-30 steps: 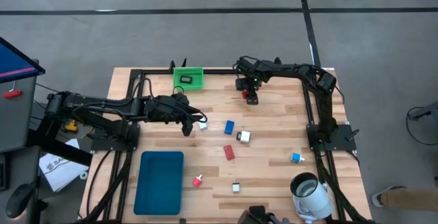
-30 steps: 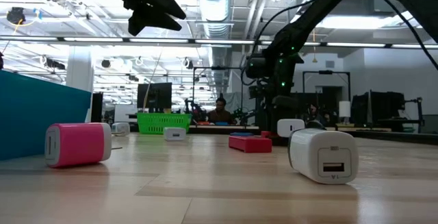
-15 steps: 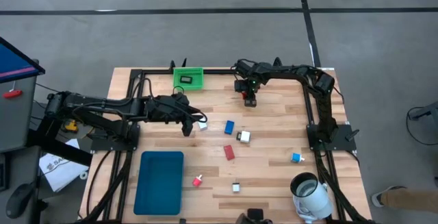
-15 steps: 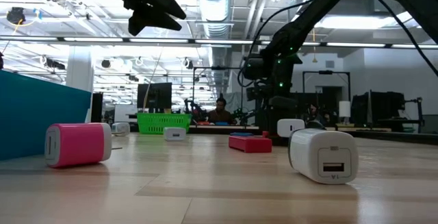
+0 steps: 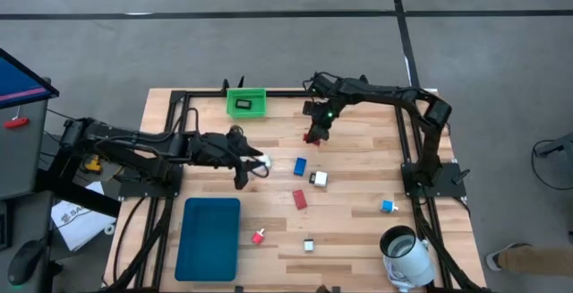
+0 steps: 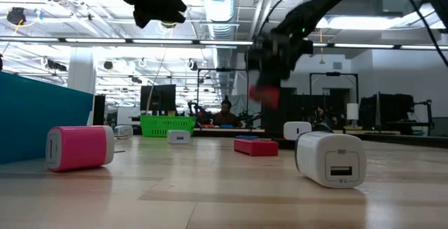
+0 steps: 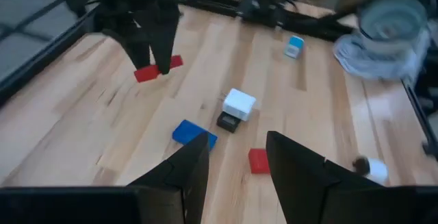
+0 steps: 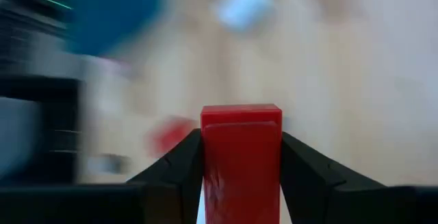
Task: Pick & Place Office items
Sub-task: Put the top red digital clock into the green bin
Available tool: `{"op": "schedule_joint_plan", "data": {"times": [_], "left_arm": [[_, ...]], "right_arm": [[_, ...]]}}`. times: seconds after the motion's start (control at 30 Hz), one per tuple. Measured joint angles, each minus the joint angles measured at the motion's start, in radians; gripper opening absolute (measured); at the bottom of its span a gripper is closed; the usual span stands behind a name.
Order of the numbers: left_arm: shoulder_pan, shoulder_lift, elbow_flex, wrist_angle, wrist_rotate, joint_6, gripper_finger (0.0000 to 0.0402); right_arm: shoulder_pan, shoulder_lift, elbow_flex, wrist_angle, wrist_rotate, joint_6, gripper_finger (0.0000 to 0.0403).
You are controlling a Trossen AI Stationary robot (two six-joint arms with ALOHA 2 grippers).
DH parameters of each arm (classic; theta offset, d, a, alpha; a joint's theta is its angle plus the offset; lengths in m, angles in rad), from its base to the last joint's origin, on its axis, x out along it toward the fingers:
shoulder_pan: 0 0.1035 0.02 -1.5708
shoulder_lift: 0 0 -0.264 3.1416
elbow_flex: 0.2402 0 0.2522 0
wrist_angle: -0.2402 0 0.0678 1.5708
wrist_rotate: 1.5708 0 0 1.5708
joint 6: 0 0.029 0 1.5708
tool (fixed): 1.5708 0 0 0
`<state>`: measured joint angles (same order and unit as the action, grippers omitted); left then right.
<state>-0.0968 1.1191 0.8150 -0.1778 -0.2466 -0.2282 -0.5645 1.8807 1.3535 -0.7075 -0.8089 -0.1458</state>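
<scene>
Tabletop: right tool [image 5: 312,137] lifted red block [image 8: 241,157], shifted toward centre.

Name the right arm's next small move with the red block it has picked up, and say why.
Probably carry it toward the left pincer, over the middle of the table. The right pincer is shut on the red block and holds it clear of the table. The left pincer hovers open, at the end of that path.

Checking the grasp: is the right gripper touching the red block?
Touching. In the right wrist view the red block sits clamped between the right gripper's two dark fingers, both pressed against its sides, and the low view shows it lifted off the table.
</scene>
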Motion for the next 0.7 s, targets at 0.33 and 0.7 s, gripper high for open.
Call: {"op": "schedule_joint_plan", "data": {"times": [0.33,0.7], "left_arm": [[0.032,0.000,0.000,0.241,0.066,0.226,0.0149],[0.097,0.002,0.000,0.390,0.246,0.254,0.0223]], "right_arm": [[0.134,-0.135,0.000,0.201,-0.427,0.346,0.0161],[0.237,-0.159,0.001,0.677,-0.449,0.751,0.0163]]}}
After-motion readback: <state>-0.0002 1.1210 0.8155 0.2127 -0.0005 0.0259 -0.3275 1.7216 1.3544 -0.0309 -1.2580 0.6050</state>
